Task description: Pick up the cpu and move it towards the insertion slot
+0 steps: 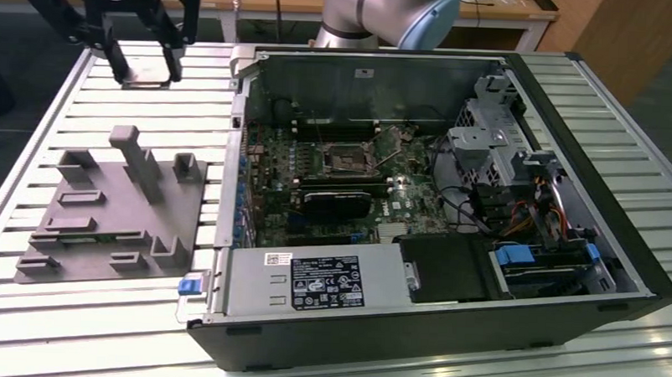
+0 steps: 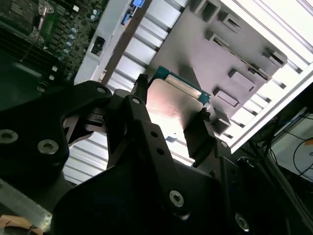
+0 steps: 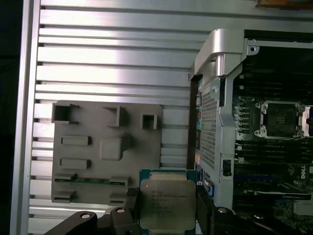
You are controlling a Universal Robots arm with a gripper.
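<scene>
First wrist view: fingers [image 3: 133,208] grip cpu [image 3: 167,204]; insertion slot [image 3: 282,119] apart.

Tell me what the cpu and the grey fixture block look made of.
The cpu, held in the gripper: brushed silvery metal lid on a green board edge. The fixture block: matte grey, dull and uniform, probably plastic, possibly printed.

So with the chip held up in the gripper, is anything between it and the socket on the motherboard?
The silvery square cpu sits clamped in the black gripper, raised above the slatted aluminium table outside the open computer case. The case's raised side wall lies between it and the metal-framed insertion slot; the slot itself looks uncovered.
</scene>
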